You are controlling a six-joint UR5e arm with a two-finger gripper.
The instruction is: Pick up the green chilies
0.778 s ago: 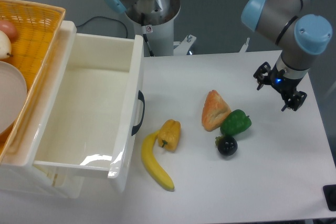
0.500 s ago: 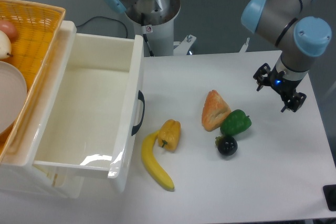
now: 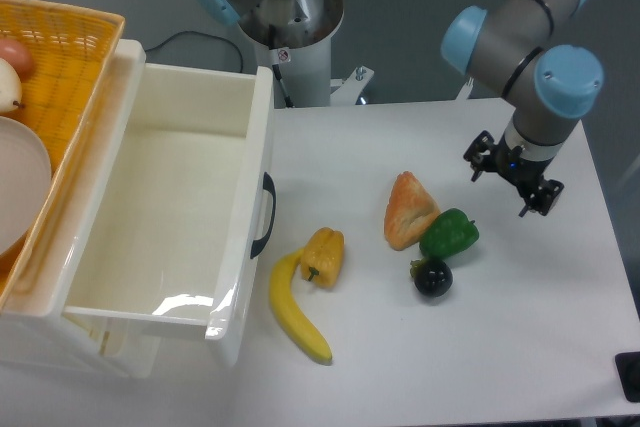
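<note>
A white bin [image 3: 165, 217] is seen at the left of the table [image 3: 540, 347], with an orange basket [image 3: 60, 42] beside it at the far left edge. Right of the bin, a banana [image 3: 295, 312] and a yellow-orange pepper [image 3: 323, 256] lie touching each other. Further right a cluster of three items is noted: an orange wedge-shaped piece [image 3: 408, 209], the green chilies [image 3: 449, 234] just right of it and touching it, and a dark round fruit [image 3: 433, 277] below, against the green chilies' lower edge.

The gripper [image 3: 510, 176] is found up and to the right of the green chilies, near but apart from them. Its fingers are spread and nothing is held between them.

Progress: no grasp has been made; the green chilies rest on the table untouched. Only the approach appears to be under way. Remaining, as judged: the gripper is to be brought over the green chilies, lowered, closed and lifted. Neighbours crowd two sides, so contact with them is a likely risk.
</note>
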